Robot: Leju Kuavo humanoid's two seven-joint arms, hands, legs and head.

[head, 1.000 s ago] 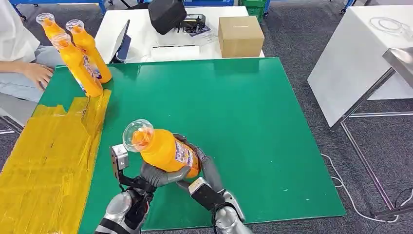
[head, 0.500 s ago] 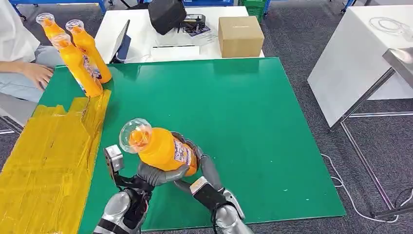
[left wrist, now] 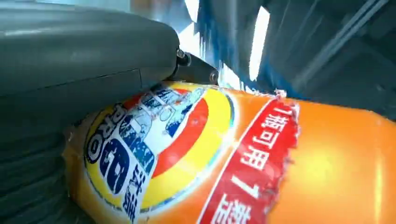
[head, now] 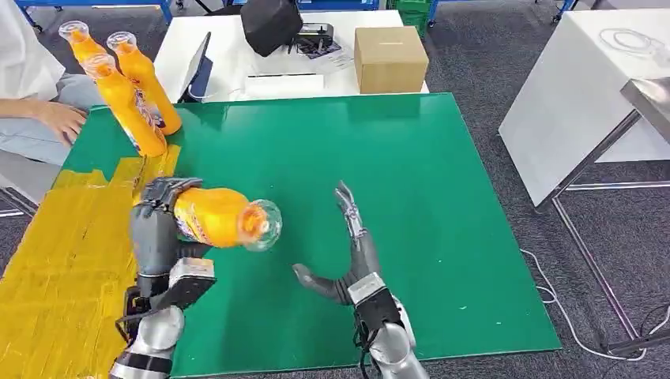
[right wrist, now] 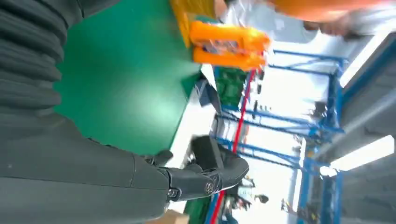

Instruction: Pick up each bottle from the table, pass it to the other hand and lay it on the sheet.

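Note:
My left hand [head: 155, 225] grips an orange bottle [head: 221, 218] around its base and holds it on its side above the green mat, its clear cap pointing right. The left wrist view shows that bottle's label [left wrist: 177, 154] close up under my thumb. The yellow sheet [head: 71, 253] lies along the table's left side, just left of the held bottle. My right hand [head: 348, 253] is open over the mat, fingers spread, holding nothing. Three more orange bottles [head: 126, 87] stand at the sheet's far end; the right wrist view shows them [right wrist: 229, 44] blurred.
The green mat [head: 411, 205] covers the table. A person sits at the far left with a hand [head: 59, 118] on the table edge. Behind stand a white table, a cardboard box [head: 389, 58] and a black bag [head: 270, 24]. Another white table [head: 585, 87] is at right.
The bottle has passed from my right hand to my left. My left hand carried it left and up, tipping it onto its side. My right hand let go and opened.

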